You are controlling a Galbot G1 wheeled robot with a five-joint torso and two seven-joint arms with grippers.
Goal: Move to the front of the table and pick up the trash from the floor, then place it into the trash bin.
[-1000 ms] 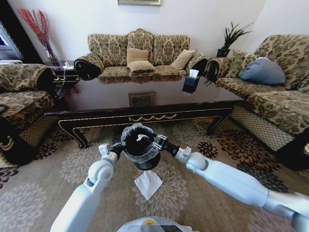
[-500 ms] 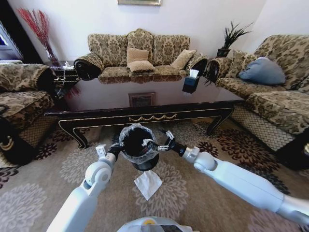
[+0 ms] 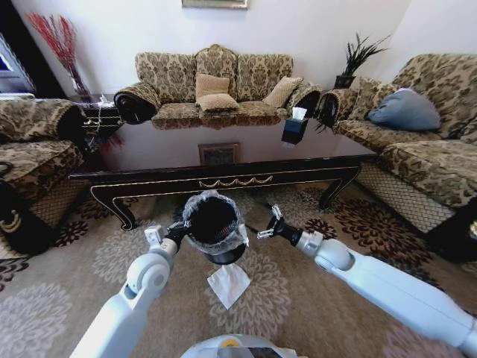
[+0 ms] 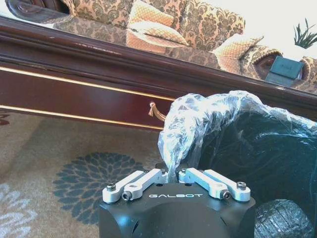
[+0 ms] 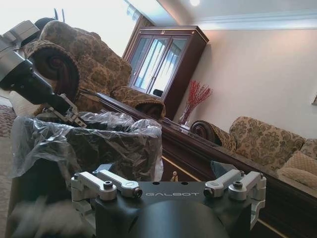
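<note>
The black trash bin, lined with crinkled clear plastic, is held just off the carpet in front of the dark table. My left gripper is shut on its near-left rim; the left wrist view shows the fingers pinching the plastic-lined edge of the bin. My right gripper hangs open and holds nothing, just right of the bin. The right wrist view shows the bin ahead of my right gripper. A flat white paper square of trash lies on the carpet below the bin.
A black tissue box stands on the table's far right. Patterned sofas ring the table at the back, left and right. Open carpet lies on both sides of my arms.
My right gripper has drawn back from the bin's rim to its right side. The white bit seen at the bin's mouth is now at its right outer edge. The bin has shifted slightly.
</note>
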